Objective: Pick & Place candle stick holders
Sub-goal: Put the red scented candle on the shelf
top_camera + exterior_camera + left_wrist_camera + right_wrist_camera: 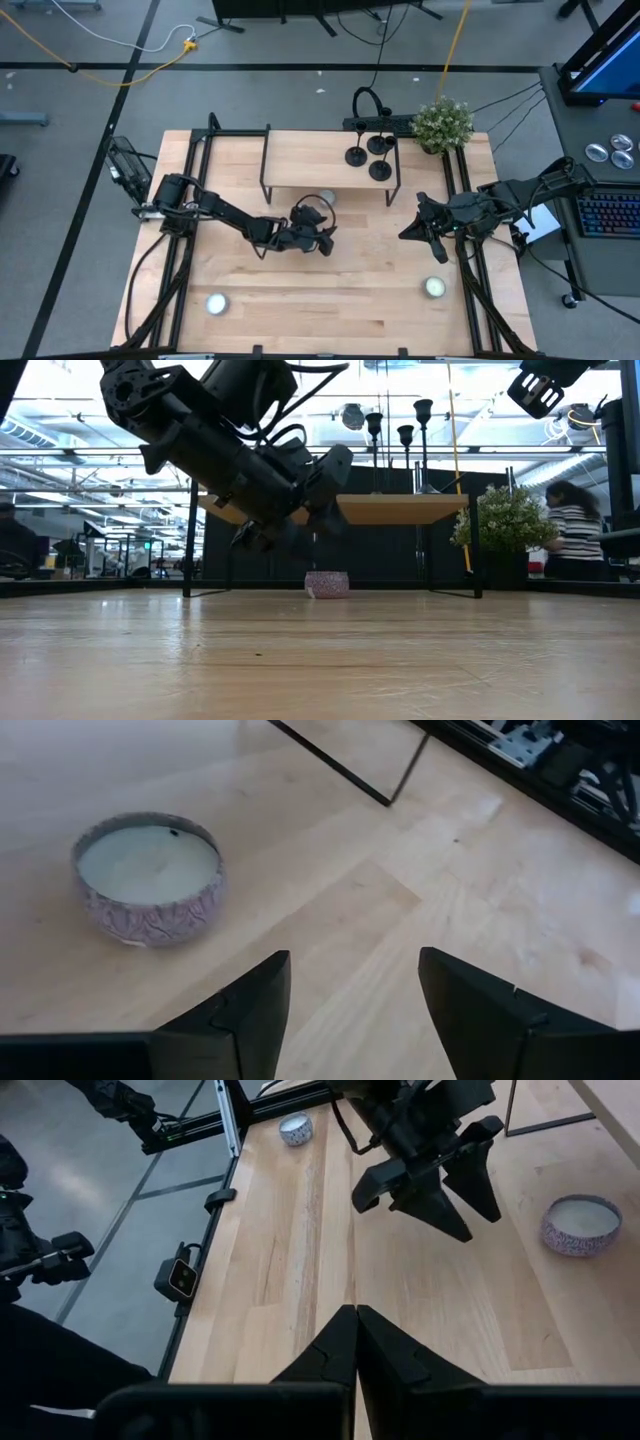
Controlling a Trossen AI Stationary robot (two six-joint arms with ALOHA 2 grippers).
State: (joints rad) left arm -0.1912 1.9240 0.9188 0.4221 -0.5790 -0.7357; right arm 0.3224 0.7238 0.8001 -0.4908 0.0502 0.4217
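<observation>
Three black candle stick holders (371, 157) stand on their round bases on a raised wooden shelf (300, 160) at the table's far side. They also show in the low view (405, 435). My left gripper (325, 240) hovers open and empty above the table's middle, near a candle in a patterned bowl (150, 878). Its own view shows the open fingers (355, 965). My right gripper (408, 232) is shut and empty above the table's right part (356, 1315).
The patterned candle bowl (327, 197) sits on the table by the shelf's front edge. White tealights lie near the front left (217, 303) and front right (434, 287). A potted plant (443, 122) stands at the far right corner. The shelf has black legs (188, 540).
</observation>
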